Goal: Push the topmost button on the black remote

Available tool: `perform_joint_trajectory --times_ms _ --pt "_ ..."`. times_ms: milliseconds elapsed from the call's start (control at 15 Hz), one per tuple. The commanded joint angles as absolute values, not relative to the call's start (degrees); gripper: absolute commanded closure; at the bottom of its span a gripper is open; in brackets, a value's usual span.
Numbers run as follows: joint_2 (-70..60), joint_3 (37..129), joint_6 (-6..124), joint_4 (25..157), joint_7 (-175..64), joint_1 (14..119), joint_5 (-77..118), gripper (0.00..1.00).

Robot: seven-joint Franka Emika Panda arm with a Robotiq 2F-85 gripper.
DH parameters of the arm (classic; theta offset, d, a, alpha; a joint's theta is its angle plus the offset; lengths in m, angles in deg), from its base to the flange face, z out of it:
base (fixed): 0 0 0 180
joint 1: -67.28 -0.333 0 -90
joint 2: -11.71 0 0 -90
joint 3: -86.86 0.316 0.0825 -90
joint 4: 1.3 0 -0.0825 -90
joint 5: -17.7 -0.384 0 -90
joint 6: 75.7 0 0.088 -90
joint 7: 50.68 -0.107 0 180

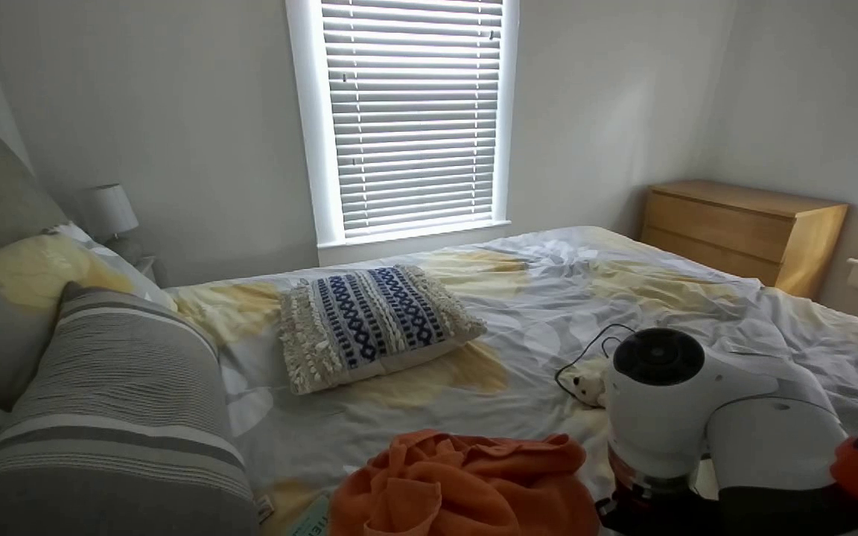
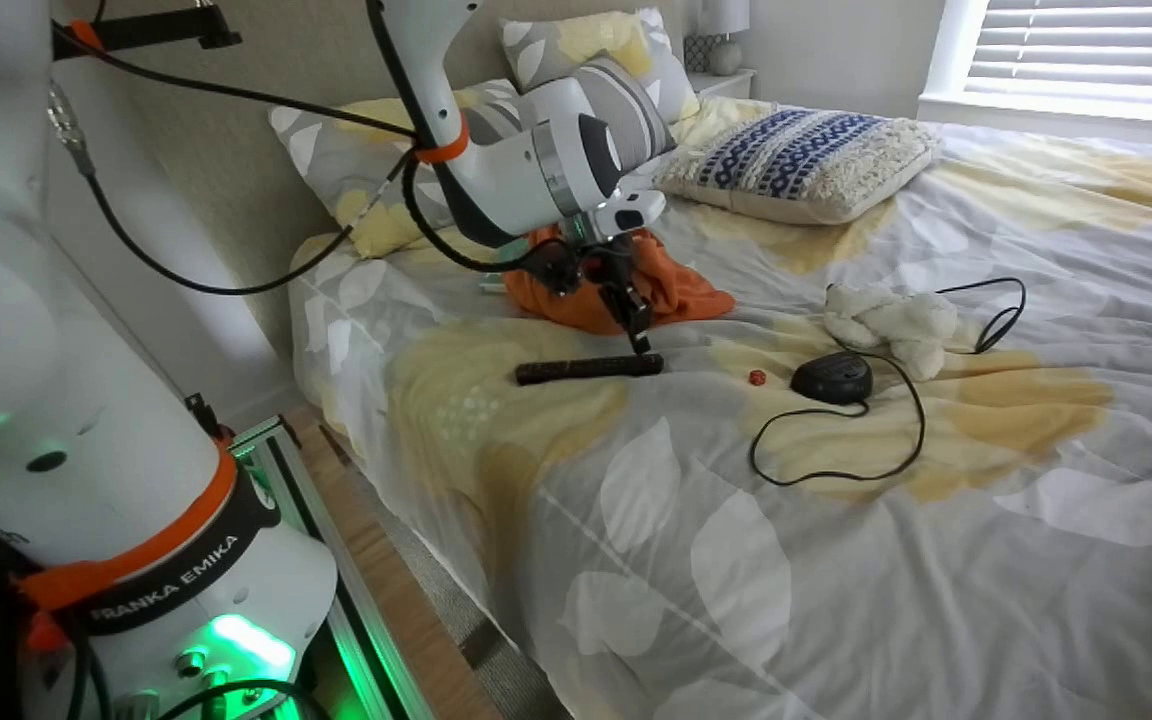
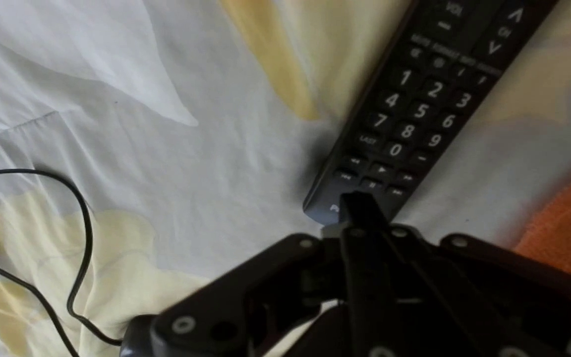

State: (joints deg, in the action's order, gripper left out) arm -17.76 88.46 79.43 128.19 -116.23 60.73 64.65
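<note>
The black remote lies on the bed with its buttons up. In the wrist view its number and playback buttons show. Its top end, with the topmost button, runs out of that frame. In an exterior view the remote is seen edge-on. My gripper is shut and empty, fingertips together. They appear over the remote's bottom end, below the pause button, and hide part of the lettering there. In an exterior view the gripper tip is just above the remote's right end; I cannot tell if it touches.
An orange cloth lies bunched behind the remote and also shows in the wrist view. To its right are a small red object, a black mouse with a cord, and a white plush toy. A patterned pillow lies farther back.
</note>
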Motion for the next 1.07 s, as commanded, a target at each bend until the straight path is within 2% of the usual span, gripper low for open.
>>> perform_joint_trajectory --times_ms 0,333,1000 --pt "-20.3 86.9 77.3 125.5 -119.1 58.5 65.9 1.00" --pt "-21.6 81.6 77.8 124.5 -118.4 52.8 63.9 1.00" --pt "-22.6 81.0 78.2 124.2 -116.9 51.4 60.7 1.00"
